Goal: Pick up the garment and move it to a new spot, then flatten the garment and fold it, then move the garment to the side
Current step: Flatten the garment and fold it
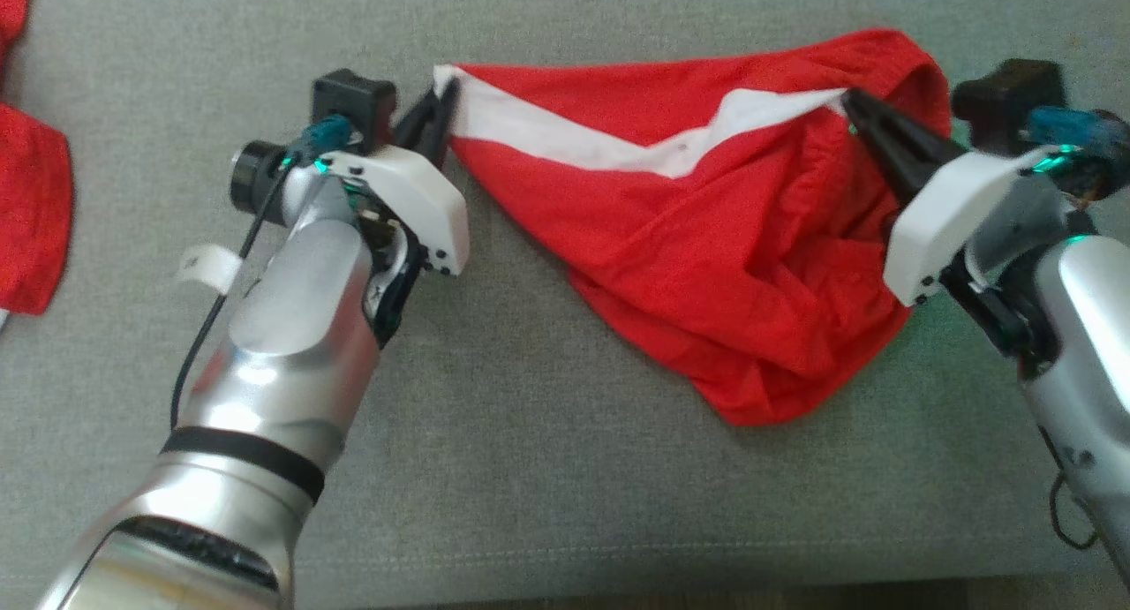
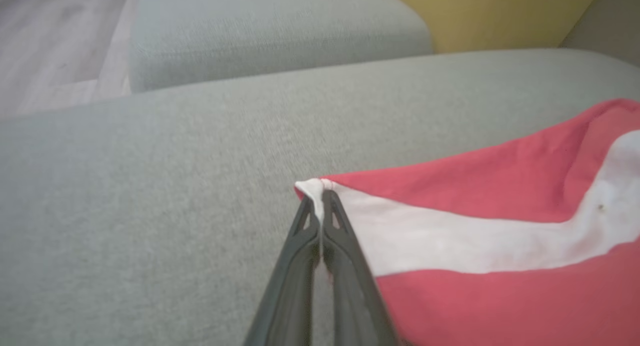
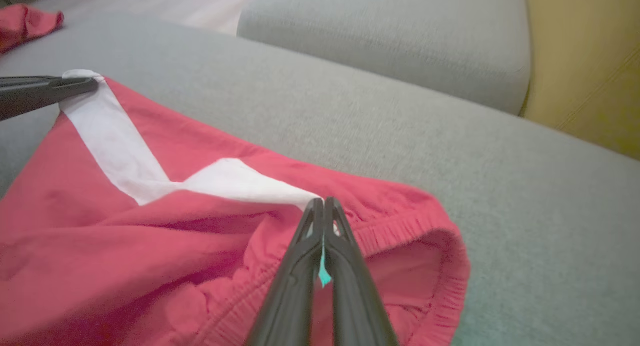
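**Grippers: 2.**
- Left gripper [image 1: 448,89] [image 2: 320,196] [image 3: 90,84]: jaws pressed together, pinching the white corner of the garment where the stripe ends. A small fold of white cloth stands up between the tips.
- Right gripper [image 1: 852,100] [image 3: 324,203]: jaws pressed together, pinching the other end of the white stripe, just beside the gathered elastic hem.

**Garment: 1.**
- Garment [image 1: 706,239] [image 2: 500,186] [image 3: 100,236]: red, with one white stripe that bends in a shallow V between the two pinch points.
- Its upper edge spans from one gripper to the other. The rest lies rumpled on the sofa seat, tapering to a point towards the robot.
- The hem opening at the right gripper's end gapes.

**Sofa cushions: 2.**
- Sofa seat [image 1: 530,469] [image 2: 150,211] [image 3: 450,135]: grey fabric, carrying the garment.
- Second cushion [image 2: 275,30] [image 3: 390,35]: grey, beyond the seat.

**Other cloth.**
- Red cloth [image 1: 31,204] [image 3: 27,23]: at the seat's left edge, well apart from the garment. It shows as two patches in the head view, and whether these are one piece or two cannot be told.

**Surroundings.**
- Yellow panel [image 2: 500,15] [image 3: 585,60]: 1.
- Pale floor [image 2: 50,35]: 1.
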Robot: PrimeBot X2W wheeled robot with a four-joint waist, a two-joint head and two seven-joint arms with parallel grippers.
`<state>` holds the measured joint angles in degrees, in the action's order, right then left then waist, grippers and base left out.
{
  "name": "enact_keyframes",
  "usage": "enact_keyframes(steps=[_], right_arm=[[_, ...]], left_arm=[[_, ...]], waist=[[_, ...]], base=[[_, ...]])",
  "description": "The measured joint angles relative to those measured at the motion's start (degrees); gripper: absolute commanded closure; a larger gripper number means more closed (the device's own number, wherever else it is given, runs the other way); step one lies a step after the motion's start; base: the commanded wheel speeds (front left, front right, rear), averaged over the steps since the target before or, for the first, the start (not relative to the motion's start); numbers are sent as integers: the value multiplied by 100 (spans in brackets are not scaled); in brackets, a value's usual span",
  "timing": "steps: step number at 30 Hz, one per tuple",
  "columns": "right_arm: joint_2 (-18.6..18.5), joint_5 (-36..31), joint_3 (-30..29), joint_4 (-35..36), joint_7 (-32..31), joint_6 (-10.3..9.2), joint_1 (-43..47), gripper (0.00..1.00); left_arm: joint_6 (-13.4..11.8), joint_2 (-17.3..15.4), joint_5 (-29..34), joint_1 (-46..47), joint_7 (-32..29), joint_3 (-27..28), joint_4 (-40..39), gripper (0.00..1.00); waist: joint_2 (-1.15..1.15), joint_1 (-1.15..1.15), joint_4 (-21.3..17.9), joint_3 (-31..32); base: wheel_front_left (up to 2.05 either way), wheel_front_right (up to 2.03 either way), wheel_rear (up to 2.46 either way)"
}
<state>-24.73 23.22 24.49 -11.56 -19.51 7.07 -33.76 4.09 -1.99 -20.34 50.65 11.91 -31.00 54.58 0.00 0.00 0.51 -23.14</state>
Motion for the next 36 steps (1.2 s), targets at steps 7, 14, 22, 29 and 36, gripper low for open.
enact_keyframes(steps=[7,14,22,29,36], right_arm=[[92,-319,-743,515,817,0,688,100],[252,-695,-1397,1283,1098,0,1127,100],[134,-976,-1850,2351,955,0,1193,100],[34,-1021,-2142,3112,669,0,1188,100],[33,-943,-2182,3245,486,0,1189,100]], left_arm=[[-341,-315,5,-464,237,256,-1400,100],[-667,-788,232,-1234,258,542,-3633,100],[-872,-1195,371,-1512,-101,591,-5477,100],[-975,-1396,372,-1506,-654,621,-6441,100],[-1043,-1465,366,-1507,-907,706,-6694,100]], waist=[[0,0,9,390],[0,0,36,884],[0,0,90,1513],[0,0,116,1983],[0,0,68,2052]], base=[[0,0,0],[0,0,0],[0,0,0],[0,0,0],[0,0,0]])
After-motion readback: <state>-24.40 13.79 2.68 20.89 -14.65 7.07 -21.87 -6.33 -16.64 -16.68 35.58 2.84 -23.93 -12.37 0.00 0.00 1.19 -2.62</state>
